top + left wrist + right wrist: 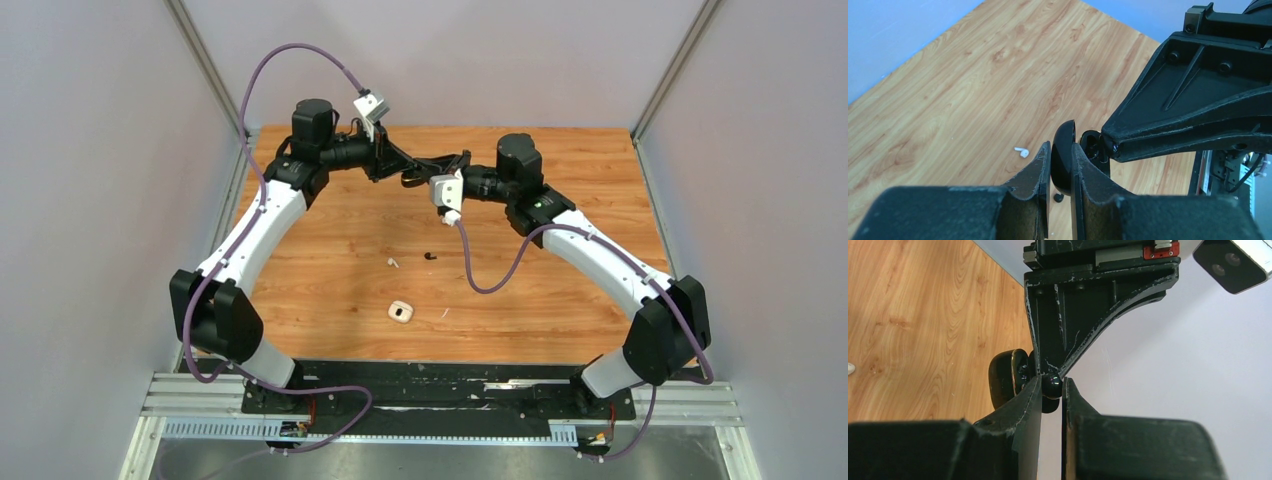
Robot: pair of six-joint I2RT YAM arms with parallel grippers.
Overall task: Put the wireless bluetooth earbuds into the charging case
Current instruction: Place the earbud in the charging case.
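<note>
Wood-grain table, grey walls round it; both arms are meeting mid-air over the far part. L gripper is clamping a black charging case edgewise, lid prob. open, though I can't tell for sure. R gripper is pinching a black earbud and holding it right up against the case, at or just by a socket; views aren't showing whether it's seated. Lying loose on the wood below, L to R: a white earbud, a white case, a second black earbud, a thin white stick-like bit. Risks, IMO: the held bud is tiny and glossy, so slight misalignment w/ the socket could pop it out of the pinch and drop it. Pushing hard could twist the case in the L grip, since it's being held only by its edges.
</note>
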